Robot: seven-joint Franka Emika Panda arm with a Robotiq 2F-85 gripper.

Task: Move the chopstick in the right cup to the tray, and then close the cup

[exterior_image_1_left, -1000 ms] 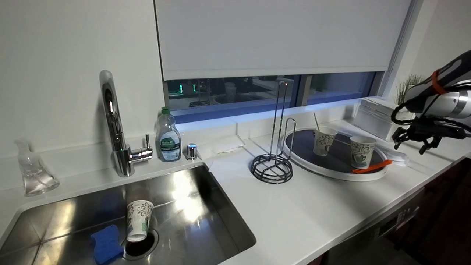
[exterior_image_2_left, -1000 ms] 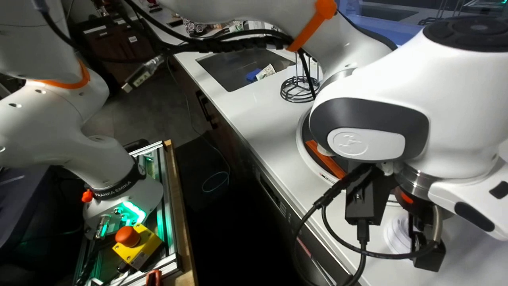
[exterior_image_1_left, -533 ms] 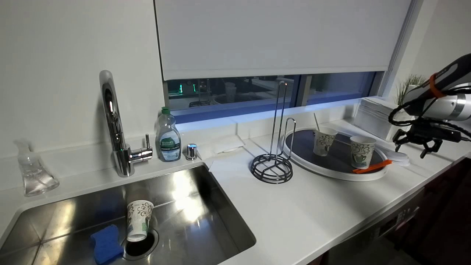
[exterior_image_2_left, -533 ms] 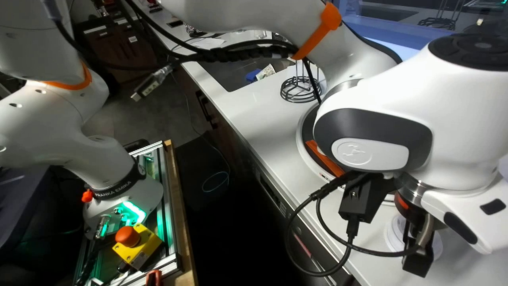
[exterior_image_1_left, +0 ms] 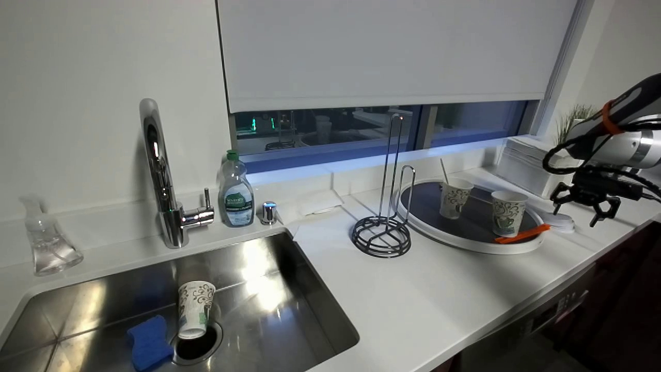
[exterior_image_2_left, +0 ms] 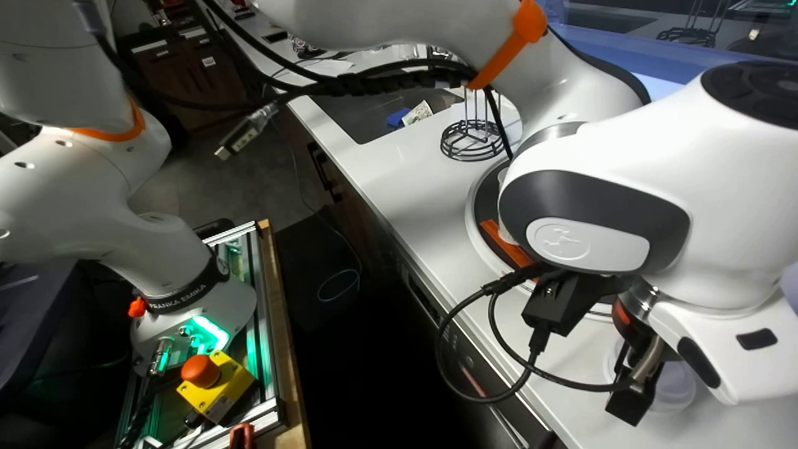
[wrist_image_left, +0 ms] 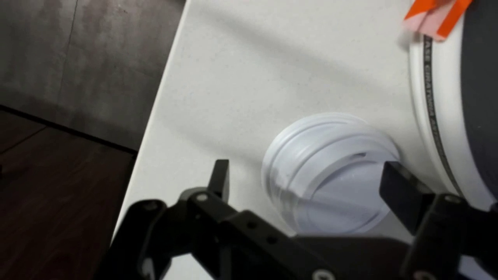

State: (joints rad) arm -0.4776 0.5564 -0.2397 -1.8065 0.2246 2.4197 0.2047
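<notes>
Hand (wrist_image_left: pixel 305 177) spread wide; in wrist view its two sides at nine and three o'clock of white lids (wrist_image_left: pixel 330 175), contact unclear. Lids lie on surface (exterior_image_1_left: pixel 392 294), just beside tray (exterior_image_1_left: pixel 475 225), at tray's three o'clock in exterior view. There, patterned cup (exterior_image_1_left: pixel 454 200) upright on tray, chopstick (exterior_image_1_left: pixel 443 170) standing in it, leaning toward eleven. Another cup (exterior_image_1_left: pixel 508 213) upright near four o'clock from first; orange-red strip (exterior_image_1_left: pixel 521 234) at tray's four o'clock edge. Wire holder (exterior_image_1_left: pixel 382 236) at nine o'clock from tray. Well apart toward eight: sink (exterior_image_1_left: pixel 310 310), blue sponge (exterior_image_1_left: pixel 150 343), toppled cup (exterior_image_1_left: pixel 196 308).
</notes>
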